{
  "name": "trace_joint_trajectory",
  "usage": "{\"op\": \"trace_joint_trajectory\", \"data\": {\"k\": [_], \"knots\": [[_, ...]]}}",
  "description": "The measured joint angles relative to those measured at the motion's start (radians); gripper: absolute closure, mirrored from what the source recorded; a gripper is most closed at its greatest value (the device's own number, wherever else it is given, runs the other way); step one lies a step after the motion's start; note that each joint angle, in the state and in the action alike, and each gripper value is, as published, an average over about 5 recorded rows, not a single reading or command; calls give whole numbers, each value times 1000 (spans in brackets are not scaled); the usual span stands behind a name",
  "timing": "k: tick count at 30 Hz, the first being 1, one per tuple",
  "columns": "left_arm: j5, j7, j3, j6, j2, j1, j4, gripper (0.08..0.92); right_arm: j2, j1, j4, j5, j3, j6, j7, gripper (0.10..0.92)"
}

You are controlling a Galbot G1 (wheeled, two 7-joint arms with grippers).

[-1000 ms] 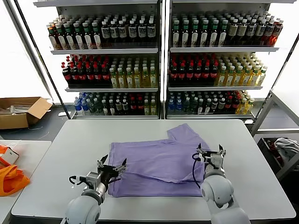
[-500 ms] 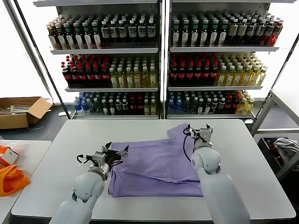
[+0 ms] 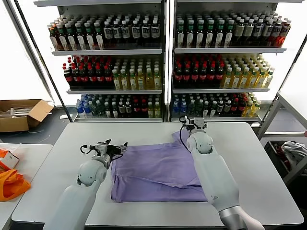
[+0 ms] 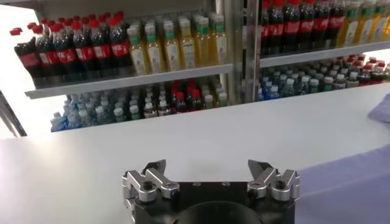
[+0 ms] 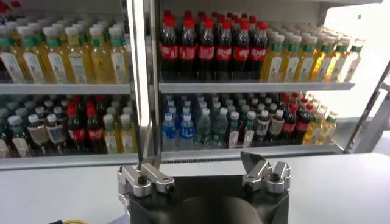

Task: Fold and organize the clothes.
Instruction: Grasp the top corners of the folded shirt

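Beyond both grippers, the two shelving units point(image 3: 165, 57) hold row upon row of bottles point(image 3: 201, 72) (dark cola with red caps, yellow and green drinks, clear water lower down), all standing upright on their shelves. Far off to the left gripper's outer side, an open cardboard box point(image 3: 21, 115) sits on the floor; its contents cannot be made out. An orange bag point(image 3: 12, 182) lies on a separate low surface, also out to that side. The lavender T-shirt point(image 3: 158, 167) lies spread on the white table point(image 3: 268, 182), partly folded, with one sleeve reaching toward the shelves. The left gripper point(image 3: 111, 147) hovers at the shirt's left far corner, its fingers spread wide and holding nothing; in the left wrist view that gripper point(image 4: 210, 176) shows bare table ahead of it and purple fabric just to one side, near one finger. The right gripper point(image 3: 194, 123) is raised over the far sleeve, near the table's far edge, and the shirt's body lies behind and below it, toward the robot. In the right wrist view this gripper point(image 5: 204, 170) also has its fingers wide apart with nothing between them, and faces the bottle shelves. Neither gripper touches the cloth.
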Motion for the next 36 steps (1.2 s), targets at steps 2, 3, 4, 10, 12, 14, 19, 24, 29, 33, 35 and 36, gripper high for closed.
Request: {"op": "trace_joint_trajectory", "data": {"k": [2, 3, 4, 10, 12, 14, 19, 24, 29, 33, 35, 36], "knots": [[-1, 0, 1, 1, -3, -5, 11, 177, 6, 7, -29, -6, 4, 5, -5, 203], [-2, 0, 2, 1, -5, -6, 15, 177, 9, 10, -42, -9, 6, 8, -8, 203], [-2, 0, 2, 1, -7, -7, 20, 177, 12, 14, -54, -11, 7, 11, -10, 203], [0, -1, 2, 2, -16, -11, 47, 177, 26, 34, -111, -24, 7, 24, -25, 203], [1, -1, 1, 2, -17, -12, 53, 177, 32, 41, -127, -28, 7, 28, -30, 203], [2, -1, 1, 2, -17, -12, 57, 177, 36, 46, -142, -33, 7, 31, -34, 203], [1, 0, 0, 2, -17, -13, 64, 177, 41, 51, -167, -40, 6, 32, -39, 203], [0, 0, 0, 1, -18, -13, 67, 195, 38, 51, -178, -42, 3, 34, -41, 223], [-1, 3, 0, 2, -14, -5, 61, 314, 32, 43, -177, -43, 2, 32, -41, 344], [-2, 8, -2, 6, -8, 7, 48, 427, 26, 34, -168, -42, 2, 26, -38, 466], [-3, 11, -6, 9, -7, 15, 40, 487, 24, 28, -162, -41, 2, 22, -36, 518], [-4, 13, -8, 10, -7, 20, 35, 513, 23, 25, -159, -41, 3, 21, -36, 552]]}}
